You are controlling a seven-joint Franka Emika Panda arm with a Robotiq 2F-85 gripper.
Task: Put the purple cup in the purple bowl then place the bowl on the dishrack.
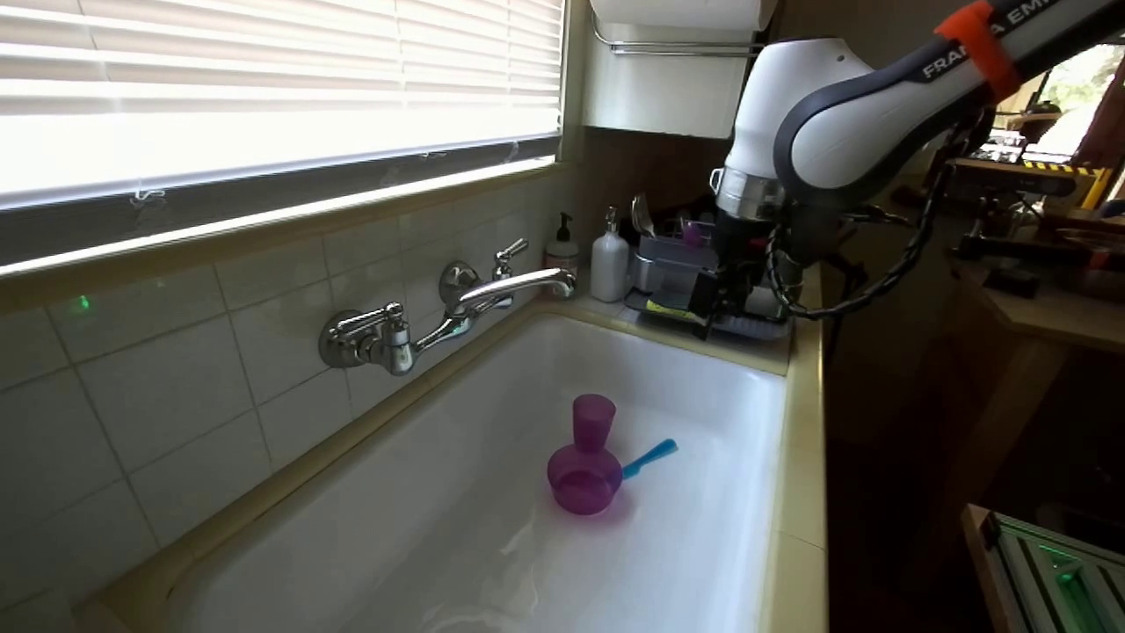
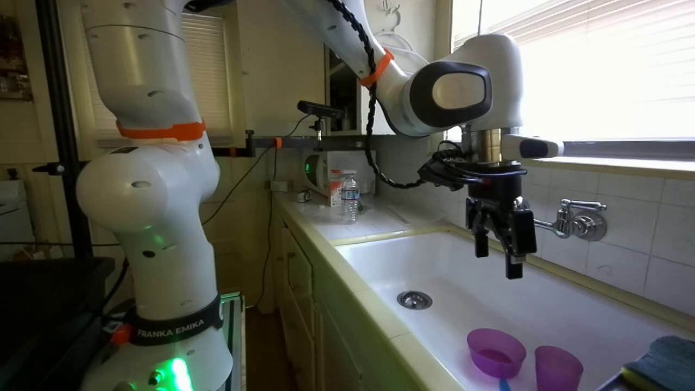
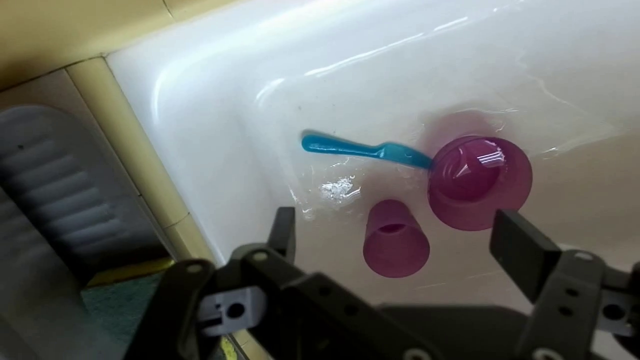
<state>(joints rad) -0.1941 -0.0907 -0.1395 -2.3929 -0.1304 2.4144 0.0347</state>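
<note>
The purple cup (image 1: 594, 422) stands upright on the sink floor beside the purple bowl (image 1: 585, 479). In the wrist view the cup (image 3: 396, 245) is empty and sits between the fingers, farther below; the bowl (image 3: 479, 185) is to its upper right. The cup (image 2: 558, 369) and bowl (image 2: 496, 353) also show apart in an exterior view. My gripper (image 2: 498, 263) points down, open and empty, well above the sink floor; it also shows open in the wrist view (image 3: 395, 230). The dishrack (image 3: 55, 170), dark grey and ridged, is on the counter at the sink's end, partly hidden behind the gripper in an exterior view (image 1: 756, 327).
A blue knife (image 3: 365, 148) lies on the sink floor, its tip at the bowl. The faucet (image 1: 518, 283) reaches over the sink from the tiled wall. A white soap bottle (image 1: 609, 264) stands by the rack. A yellow-edged blue-green sponge (image 2: 665, 361) lies at the rack.
</note>
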